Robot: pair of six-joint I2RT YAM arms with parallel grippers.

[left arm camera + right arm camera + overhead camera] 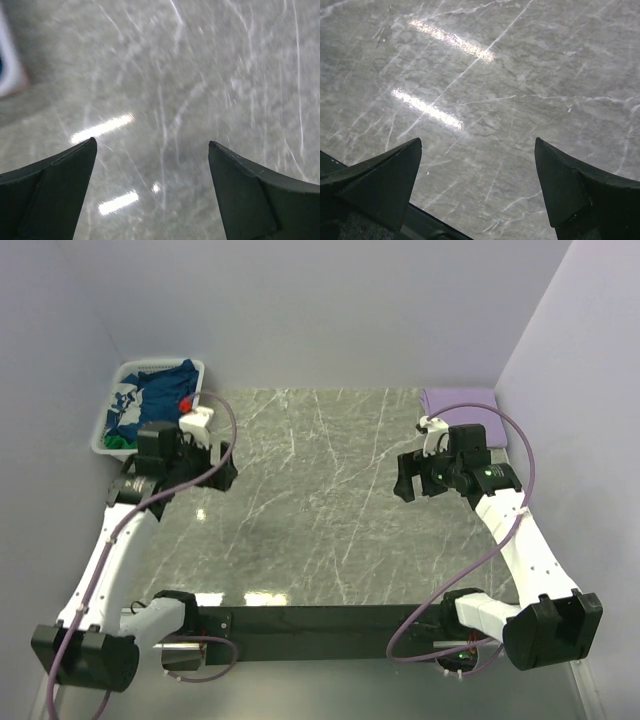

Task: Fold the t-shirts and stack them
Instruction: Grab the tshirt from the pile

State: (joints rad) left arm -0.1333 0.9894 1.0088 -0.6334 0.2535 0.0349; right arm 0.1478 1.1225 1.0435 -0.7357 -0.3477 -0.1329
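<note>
Both pincers, left pincer and right pincer, hang spread and empty above the tabletop, while the t-shirts (navy uppermost, a little green showing) lie heaped in the white basket at its far left corner, so all folding and stacking seemingly remains.

We see a grey-green marble tabletop with thin white veins and bright white glare streaks. The basket is white and slotted. In it the navy tee is dark blue with a white print, the green tee plain bright green, and the orange tee a small orange-red spot. The mat is flat lilac. The left arm and right arm are white with black joints, and the cables are purple. The left tool and right tool are matte black. The walls are pale lavender.
</note>
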